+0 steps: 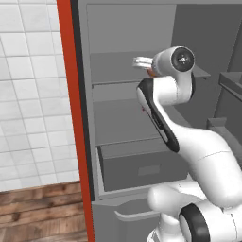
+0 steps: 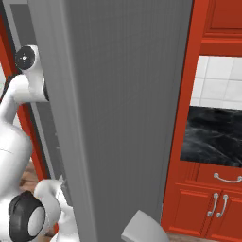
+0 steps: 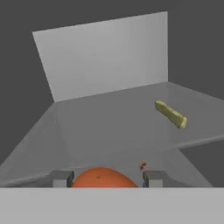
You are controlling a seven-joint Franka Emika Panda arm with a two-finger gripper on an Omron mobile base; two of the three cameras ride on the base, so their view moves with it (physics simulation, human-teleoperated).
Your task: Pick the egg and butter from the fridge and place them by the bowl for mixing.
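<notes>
Hand view looks along my gripper (image 3: 105,178) into the fridge (image 3: 100,61), and the egg (image 3: 103,178), orange-brown and rounded, sits right between my two fingertips (image 3: 61,178). One tip stands at each side of it, close against its flanks, so my jaws are part-way closed around the egg; whether it is off the shelf I cannot tell. Beyond it the grey shelf (image 3: 113,127) runs back to the pale rear wall. The butter (image 3: 171,114), a pale olive-yellow stick, lies farther back on that same shelf, to the right in this view and well apart from the egg, angled across the surface. A tiny red speck shows just above my right-hand fingertip; it is too small to make out. From the left base view my arm (image 1: 165,108) reaches into the open fridge at the upper shelf, above the grey drawer (image 1: 142,170).
</notes>
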